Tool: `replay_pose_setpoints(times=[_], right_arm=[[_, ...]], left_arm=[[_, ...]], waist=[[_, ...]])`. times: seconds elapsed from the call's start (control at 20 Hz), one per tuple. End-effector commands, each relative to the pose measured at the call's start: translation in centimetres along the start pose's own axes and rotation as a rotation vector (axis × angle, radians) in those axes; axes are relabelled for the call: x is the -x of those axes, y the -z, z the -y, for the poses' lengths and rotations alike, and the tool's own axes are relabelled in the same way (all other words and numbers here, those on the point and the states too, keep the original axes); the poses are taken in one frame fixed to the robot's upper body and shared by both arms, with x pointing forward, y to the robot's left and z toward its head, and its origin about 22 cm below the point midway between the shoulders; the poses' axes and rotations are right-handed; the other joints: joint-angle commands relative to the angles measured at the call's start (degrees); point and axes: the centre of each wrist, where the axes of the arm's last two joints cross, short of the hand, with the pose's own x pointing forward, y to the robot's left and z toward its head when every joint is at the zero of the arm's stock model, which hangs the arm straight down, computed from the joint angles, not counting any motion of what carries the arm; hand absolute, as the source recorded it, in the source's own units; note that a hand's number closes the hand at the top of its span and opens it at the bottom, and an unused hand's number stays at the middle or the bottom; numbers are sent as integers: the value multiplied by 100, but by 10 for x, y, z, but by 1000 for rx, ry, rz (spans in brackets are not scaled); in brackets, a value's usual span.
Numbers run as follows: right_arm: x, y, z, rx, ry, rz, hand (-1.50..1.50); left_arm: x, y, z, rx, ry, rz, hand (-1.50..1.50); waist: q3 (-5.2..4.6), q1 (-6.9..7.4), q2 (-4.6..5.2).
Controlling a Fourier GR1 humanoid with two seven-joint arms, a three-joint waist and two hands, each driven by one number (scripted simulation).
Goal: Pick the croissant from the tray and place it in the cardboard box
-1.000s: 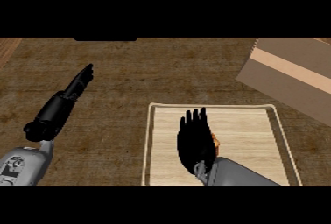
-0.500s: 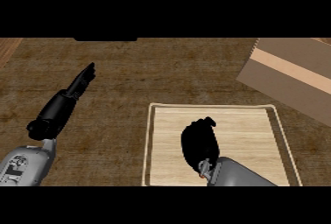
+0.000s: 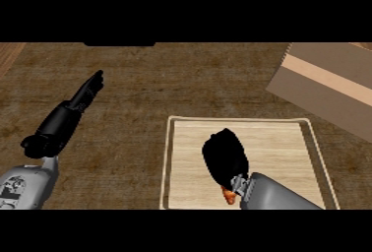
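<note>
My right hand (image 3: 224, 156) lies low over the pale wooden tray (image 3: 291, 142), fingers curled down. A small orange-brown piece of the croissant (image 3: 230, 197) shows beside the wrist, at the hand's near edge; the hand hides the rest of it. The cardboard box (image 3: 330, 81) stands at the upper right, beyond the tray's far right corner. At the left my left hand (image 3: 87, 91) rests with straight fingers pointing away over the counter, holding nothing.
The dark wooden counter (image 3: 181, 83) runs all around the tray. A black object (image 3: 120, 44) sits at the counter's far edge, top left of centre.
My right hand's fingers have curled down and the wrist has shifted slightly to the right. The left hand has not moved.
</note>
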Motion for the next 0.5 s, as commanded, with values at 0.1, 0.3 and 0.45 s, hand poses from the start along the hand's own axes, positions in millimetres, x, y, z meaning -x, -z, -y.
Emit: replay_pose_setpoints(times=[0.1,0.3,0.45], right_arm=[[41,-1,-6,204,395,235,150],[68,-3,-6,384,532,352,150],[96,-4,4,484,532,375,150]], left_arm=[[0,-1,7,-10,-5,8,0],[-1,8,11,-9,12,4,0],[6,-2,-2,-4,0,-1,0]], waist=[[35,5,81],[24,-74,63],[10,-28,28]])
